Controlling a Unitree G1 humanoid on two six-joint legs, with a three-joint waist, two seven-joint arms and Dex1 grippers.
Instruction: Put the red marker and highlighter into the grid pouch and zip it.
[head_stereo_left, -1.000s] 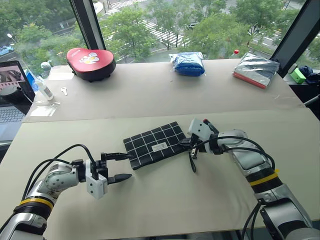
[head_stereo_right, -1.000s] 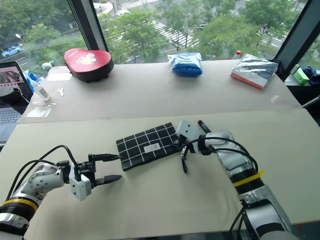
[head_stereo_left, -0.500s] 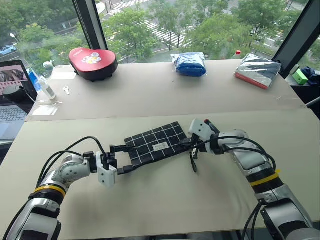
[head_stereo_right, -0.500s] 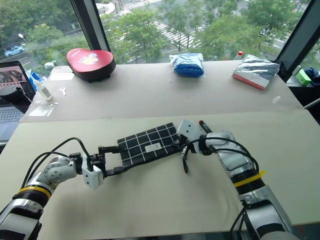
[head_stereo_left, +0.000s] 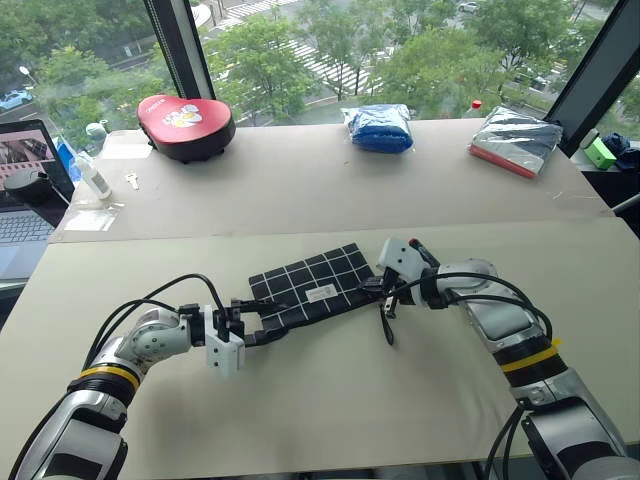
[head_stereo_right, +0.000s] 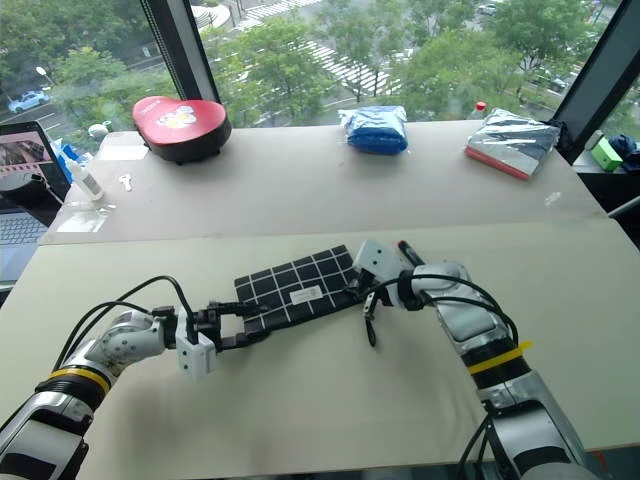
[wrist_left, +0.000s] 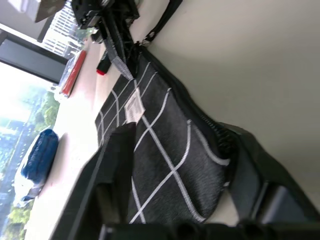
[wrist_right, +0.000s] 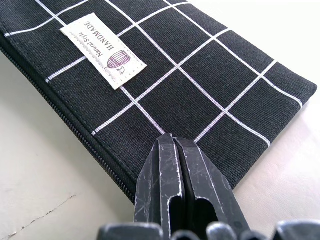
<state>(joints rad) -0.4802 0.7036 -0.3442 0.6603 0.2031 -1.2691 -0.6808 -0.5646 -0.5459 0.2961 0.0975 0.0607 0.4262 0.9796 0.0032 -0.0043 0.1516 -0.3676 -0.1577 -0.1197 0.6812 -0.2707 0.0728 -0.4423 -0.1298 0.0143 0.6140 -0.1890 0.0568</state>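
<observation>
At the middle of the table (head_stereo_left: 330, 400), nearer its front edge, the grid pouch (head_stereo_left: 312, 288) lies flat, its inside hidden, so what it holds cannot be told. The left tool (head_stereo_left: 262, 322) is closing on the pouch's left end. The right tool (head_stereo_left: 372, 287) is clenched at the pouch's right end, by the zipper; what it pinches is hard to make out. A red-tipped pen (head_stereo_left: 414, 246), perhaps the red marker, peeks out behind the right wrist, mostly hidden.
</observation>
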